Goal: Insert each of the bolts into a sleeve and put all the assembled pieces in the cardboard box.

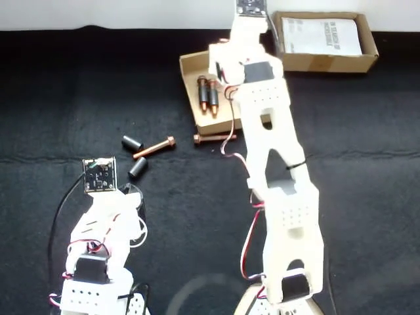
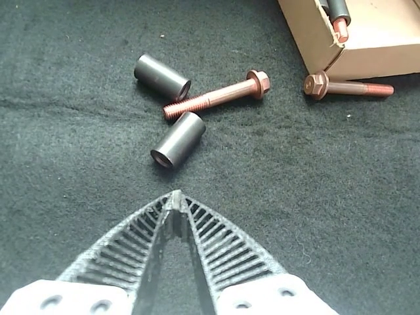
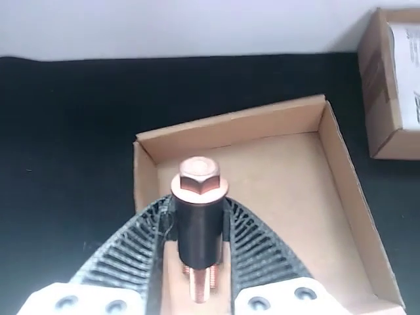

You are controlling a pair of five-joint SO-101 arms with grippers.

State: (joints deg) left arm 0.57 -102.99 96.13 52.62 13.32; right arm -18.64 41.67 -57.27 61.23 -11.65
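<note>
My right gripper point(image 3: 197, 209) is shut on an assembled piece point(image 3: 197, 226), a copper bolt standing head-up through a black sleeve. It hangs over the open cardboard box point(image 3: 275, 141). In the high view two assembled pieces point(image 1: 207, 94) lie inside that box point(image 1: 190, 72). My left gripper point(image 2: 174, 198) is shut and holds nothing, just short of a black sleeve point(image 2: 178, 140). A second sleeve point(image 2: 163, 77) and a loose bolt point(image 2: 216, 95) lie beyond it. Another loose bolt point(image 2: 348, 86) rests against the box's outer wall point(image 2: 374, 62).
Another open cardboard box point(image 1: 325, 41) with a white printed sheet inside stands at the back right. The right arm point(image 1: 275, 157) stretches across the middle of the black cloth. The left arm point(image 1: 105, 223) sits at the front left.
</note>
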